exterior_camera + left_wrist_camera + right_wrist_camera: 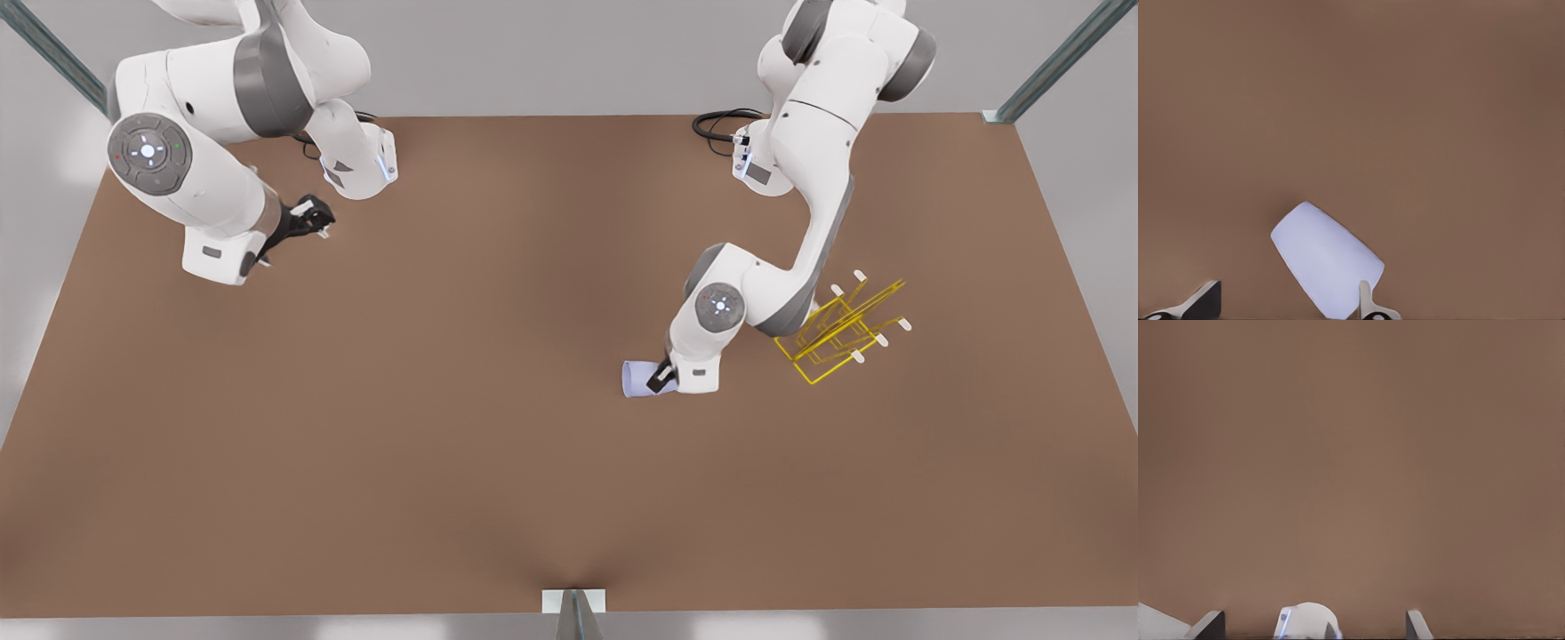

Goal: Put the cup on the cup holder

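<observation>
Front view shows a big brown table (444, 427) with two white robot arms. The cup (638, 379) lies on its side on the table, toward the front view's right. It is pale blue. The left gripper (662, 376) is down at the cup. In the left wrist view the cup (1326, 259) sits between the two fingers (1366, 301). One finger is right at the cup's side and the other is apart from it, so the gripper is spread wide and is not squeezing the cup.

The cup holder (840, 331) is a yellow wire rack with small white tips. It stands on the table near the cup, farther toward the front view's right, partly behind the left arm.

The right gripper (311, 218) waits up by the front view's left, well away from the cup. Its fingers (1417, 625) are spread apart and hold nothing.
</observation>
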Available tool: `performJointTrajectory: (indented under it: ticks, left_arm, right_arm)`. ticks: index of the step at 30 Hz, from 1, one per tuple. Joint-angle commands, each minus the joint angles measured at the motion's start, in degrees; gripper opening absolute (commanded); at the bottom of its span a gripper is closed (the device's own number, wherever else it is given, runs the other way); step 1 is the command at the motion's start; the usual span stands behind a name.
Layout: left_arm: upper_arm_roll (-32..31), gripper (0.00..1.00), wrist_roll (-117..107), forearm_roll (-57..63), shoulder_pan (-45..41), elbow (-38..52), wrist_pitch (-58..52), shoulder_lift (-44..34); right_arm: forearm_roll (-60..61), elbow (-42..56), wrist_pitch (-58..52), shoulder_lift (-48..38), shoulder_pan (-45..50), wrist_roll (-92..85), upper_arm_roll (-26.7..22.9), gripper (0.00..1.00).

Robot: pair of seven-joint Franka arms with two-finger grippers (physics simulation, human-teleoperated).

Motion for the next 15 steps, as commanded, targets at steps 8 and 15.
performJointTrajectory:
  ticks: [8, 15]
  left_arm:
    - [0.10, 1.00, -74.17, -2.23, -0.06, -1.59, 9.92, 3.22]
    - [0.01, 1.00, -68.37, 0.67, -0.24, -5.63, 15.63, 4.54]
  right_arm:
    - [-2.31, 0.37, -2.53, 0.17, -0.57, 29.19, 0.06, 1.00]
    - [-2.04, 0.28, -2.62, 0.26, -0.22, 29.11, 0.06, 1.00]
